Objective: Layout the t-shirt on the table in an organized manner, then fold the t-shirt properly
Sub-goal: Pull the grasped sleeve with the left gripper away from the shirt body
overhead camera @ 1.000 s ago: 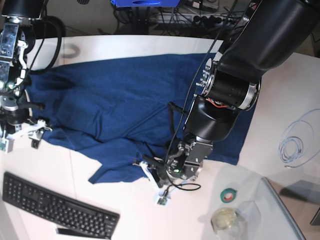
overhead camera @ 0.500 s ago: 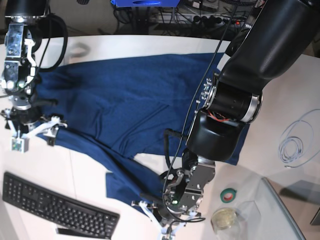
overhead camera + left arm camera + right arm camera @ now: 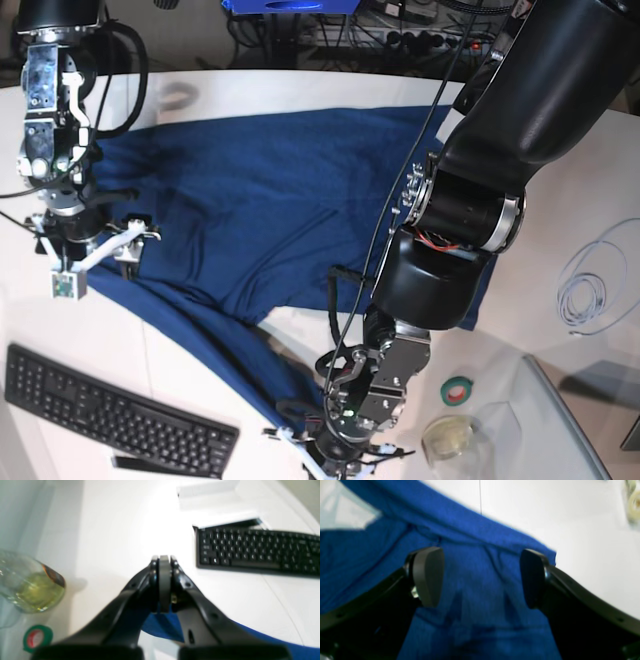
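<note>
Left end effector (image 3: 163,580) is clamped on the shirt (image 3: 270,210) hem just behind its tips, likely to release it above the tabletop (image 3: 112,530). Right end effector (image 3: 480,577) gapes, cloth directly beneath, gripping nothing.

Plain navy t-shirt (image 3: 260,200) (no print) on white table (image 3: 330,90); black keyboard (image 3: 110,415).

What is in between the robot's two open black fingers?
In the right wrist view, only the blue t-shirt shows in the gap of the open right gripper; the cloth lies behind the pads, and neither pad visibly pinches it.
</note>
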Motion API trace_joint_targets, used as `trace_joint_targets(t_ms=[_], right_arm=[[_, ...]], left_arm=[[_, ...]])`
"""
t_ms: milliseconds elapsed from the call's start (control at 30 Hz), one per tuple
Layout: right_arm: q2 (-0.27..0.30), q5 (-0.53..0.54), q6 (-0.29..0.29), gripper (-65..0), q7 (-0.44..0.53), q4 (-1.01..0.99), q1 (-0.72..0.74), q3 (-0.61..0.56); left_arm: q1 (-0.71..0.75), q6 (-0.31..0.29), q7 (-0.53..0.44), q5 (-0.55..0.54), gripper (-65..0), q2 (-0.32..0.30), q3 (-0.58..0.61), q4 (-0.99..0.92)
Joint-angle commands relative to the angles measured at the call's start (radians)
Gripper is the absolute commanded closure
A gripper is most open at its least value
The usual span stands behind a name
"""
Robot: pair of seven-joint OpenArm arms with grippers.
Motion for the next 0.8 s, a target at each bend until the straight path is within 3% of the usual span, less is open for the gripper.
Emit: trace_joint_targets(t_ms=[0, 67, 200, 333, 500, 600, 667, 767], right_arm=[[0.009, -0.002, 0.004, -44.0, 0.012, 0.014, 0.013, 0.001], [0.009, -0.002, 0.026, -43.8, 0.003, 0.014, 0.013, 0.001], [0.009, -0.002, 0.135, -43.4, -0.040, 0.014, 0.013, 0.003], [0.007, -0.002, 0.147, -43.4, -0.054, 0.014, 0.009, 0.003], [0.007, -0.002, 0.149, -43.4, -0.054, 0.014, 0.006, 0.003], [0.007, -0.002, 0.149, -43.4, -0.054, 0.016, -0.013, 0.007], [0.009, -0.004, 0.149, -43.4, -0.054, 0.017, -0.020, 0.009], [0.019, -0.007, 0.149, -43.2, -0.054, 0.016, -0.040, 0.010]], left_arm=[[-0.045, 0.045, -0.043, 0.004, 0.0, 0.006, 0.004, -0.003], [-0.059, 0.077, -0.083, 0.005, 0.0, 0.008, 0.007, -0.028], [-0.089, 0.083, -0.160, 0.005, 0.0, 0.015, 0.005, -0.128], [-0.100, 0.083, -0.212, 0.001, -2.0, 0.015, 0.005, -0.174], [-0.100, 0.083, -0.215, -0.001, -39.7, 0.015, -0.001, -0.169], [-0.100, 0.083, -0.215, -0.001, -55.5, 0.015, -0.006, -0.168], [-0.101, 0.083, -0.215, -0.002, -61.5, 0.015, -0.007, -0.157], [-0.052, 0.083, -0.189, -0.005, -62.9, 0.015, -0.007, -0.049]])
